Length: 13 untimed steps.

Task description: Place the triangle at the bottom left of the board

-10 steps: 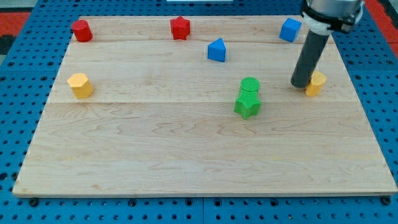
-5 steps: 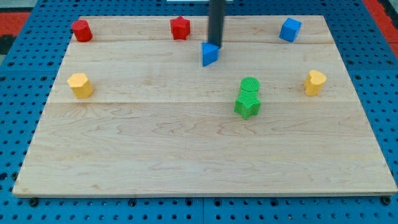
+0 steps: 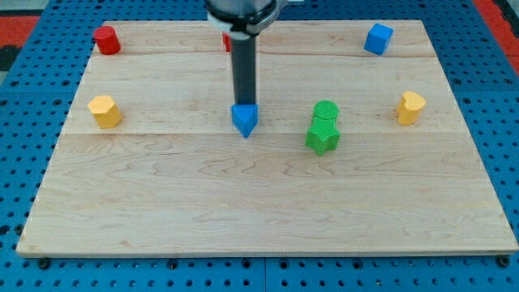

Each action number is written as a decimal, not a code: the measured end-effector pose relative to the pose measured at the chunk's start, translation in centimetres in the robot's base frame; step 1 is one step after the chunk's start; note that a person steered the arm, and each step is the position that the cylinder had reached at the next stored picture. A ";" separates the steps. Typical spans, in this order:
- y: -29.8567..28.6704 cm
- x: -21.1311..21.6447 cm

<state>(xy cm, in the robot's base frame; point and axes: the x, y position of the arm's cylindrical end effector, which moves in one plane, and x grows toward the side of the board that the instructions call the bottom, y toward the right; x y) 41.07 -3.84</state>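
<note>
One contact: my tip [image 3: 243,105] touches the blue triangle [image 3: 245,120] from its top side; target corner lies down-left. No jaws fitted.

The arm comes in from the far side of the scene, a little left of centre, its bulky dark and white end part cut off by the view's top edge. From it the straight dark rod [image 3: 243,73] hangs upright, nearly vertical. My tip [image 3: 244,105] is low, at the rod's near end, down at desk height.
</note>
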 end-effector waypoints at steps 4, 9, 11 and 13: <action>-2.9 1.0; -1.4 10.7; -11.8 12.5; -13.0 12.4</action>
<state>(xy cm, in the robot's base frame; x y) 53.49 -16.82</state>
